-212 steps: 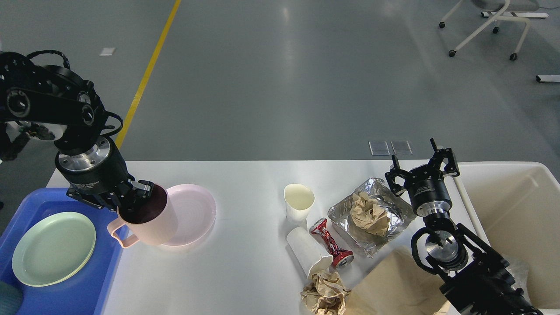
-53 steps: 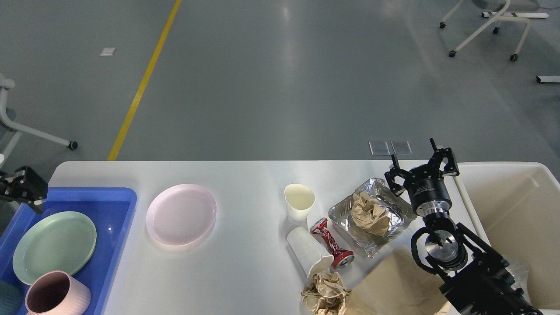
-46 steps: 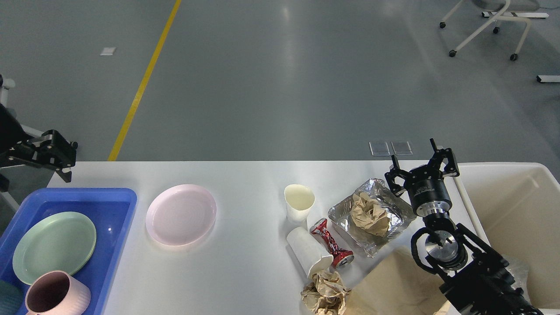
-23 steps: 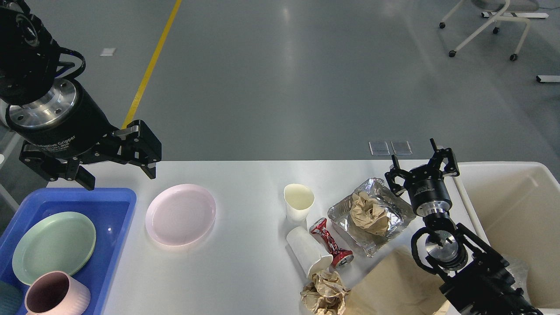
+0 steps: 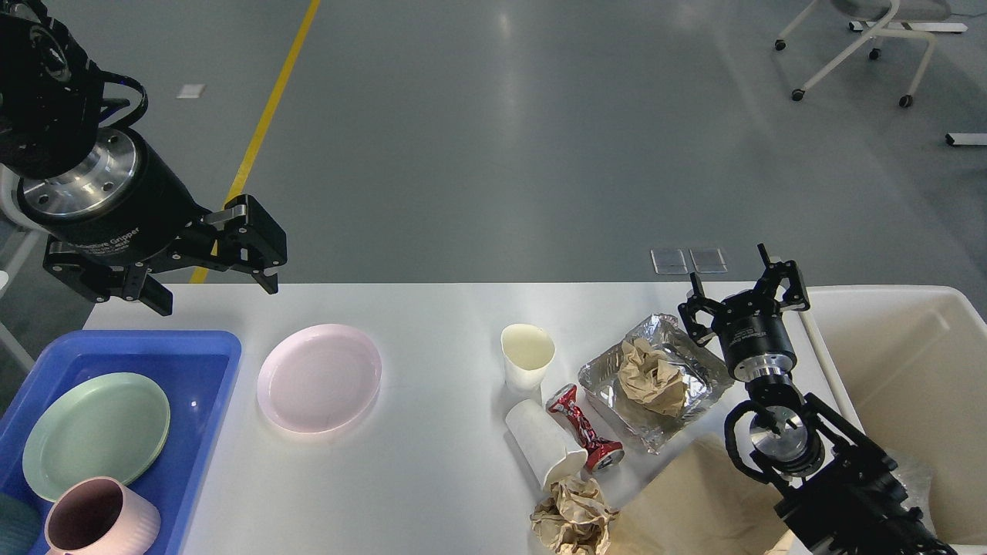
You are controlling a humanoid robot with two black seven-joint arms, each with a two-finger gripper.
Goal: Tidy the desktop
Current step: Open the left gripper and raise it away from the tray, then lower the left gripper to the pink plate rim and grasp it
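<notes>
The white desktop (image 5: 432, 478) carries a pink plate (image 5: 319, 377), an upright paper cup (image 5: 527, 354), a cup lying on its side (image 5: 545, 444), a crushed red can (image 5: 584, 428), a foil tray (image 5: 655, 381) holding crumpled brown paper, a paper ball (image 5: 571, 519) and a flat brown bag (image 5: 698, 501). My left gripper (image 5: 217, 293) hangs open and empty above the table's far left edge, up and left of the pink plate. My right gripper (image 5: 744, 287) stands open and empty just behind the foil tray's right corner.
A blue tray (image 5: 204, 362) at the left holds a green plate (image 5: 96, 435) and a pink mug (image 5: 100, 526). A cream plastic bin (image 5: 910, 370) stands at the right edge. Beyond the table, a chair base (image 5: 864, 46) stands on the grey floor.
The pink mug went from my left gripper into the blue tray. The left gripper, now open and empty, swung up and right toward the pink plate. The right arm has not moved.
</notes>
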